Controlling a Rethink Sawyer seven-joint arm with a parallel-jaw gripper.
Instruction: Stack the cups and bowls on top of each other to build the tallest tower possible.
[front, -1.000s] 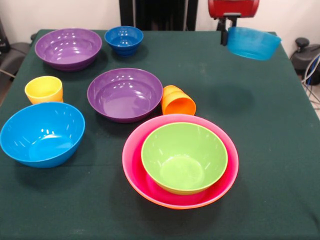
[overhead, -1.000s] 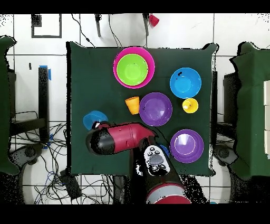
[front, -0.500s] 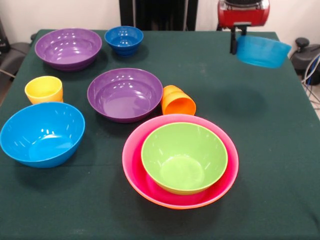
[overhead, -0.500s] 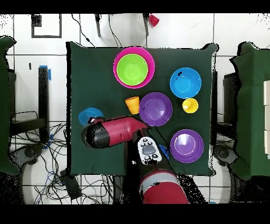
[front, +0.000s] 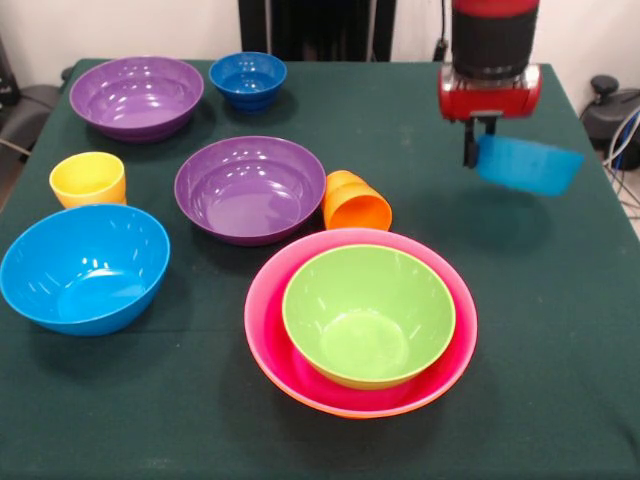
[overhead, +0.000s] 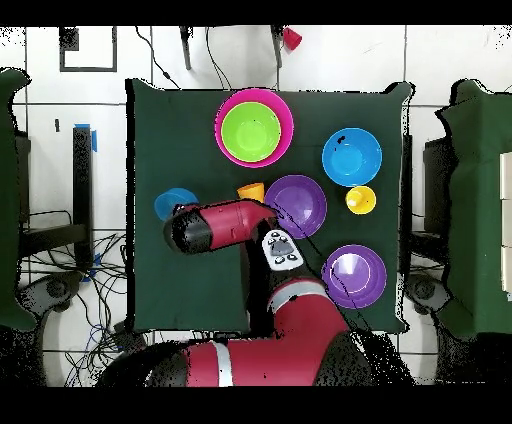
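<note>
One teal bowl hangs clear above the green table, its rim pinched by my gripper. Below and off to one side I see the tower: green bowl nested in pink, orange outermost. Beside it lies a tipped orange cup.

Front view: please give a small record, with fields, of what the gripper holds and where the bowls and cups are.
gripper: shut on teal bowl, held by its rim above the table
tower: green bowl nested in pink bowl, orange bowl rim beneath
orange cup: lying on its side beside the purple bowl
yellow cup: upright
separate bowls: light blue bowl, second purple bowl, dark blue bowl
</note>
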